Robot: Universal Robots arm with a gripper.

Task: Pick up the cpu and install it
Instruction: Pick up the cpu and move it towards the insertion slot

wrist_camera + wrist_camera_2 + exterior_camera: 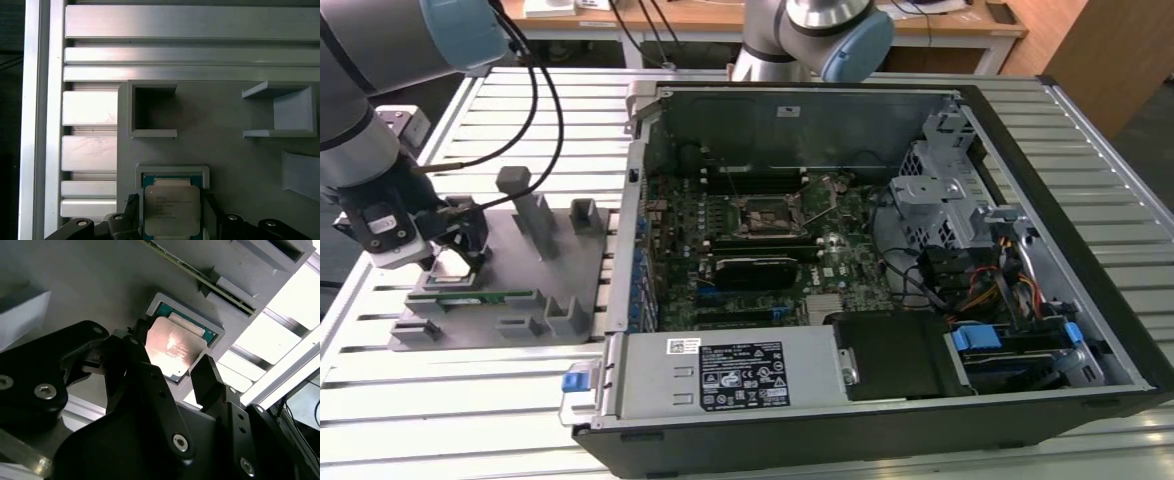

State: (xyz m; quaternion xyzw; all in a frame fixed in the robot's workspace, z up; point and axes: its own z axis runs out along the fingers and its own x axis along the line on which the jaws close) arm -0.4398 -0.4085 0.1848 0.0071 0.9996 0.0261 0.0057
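Observation:
The cpu (172, 210), a small square chip with a silvery top, lies in a shallow pocket of the grey fixture (520, 310) at the exterior view's left. My gripper (454, 255) is down over that pocket. In both wrist views its black fingers (207, 377) stand apart around the cpu (172, 347), so my gripper (170, 357) is not shut on it. The chip rests level in the pocket. Inside the open computer case, the motherboard socket (767, 215) shows its square metal frame.
The open computer case (1067, 260) takes up the middle and the exterior view's right, with cables, a drive cage and a power supply inside. A green memory stick (474, 297) lies on the fixture among upright grey posts (534, 215). A second arm's base (814, 30) stands behind the case.

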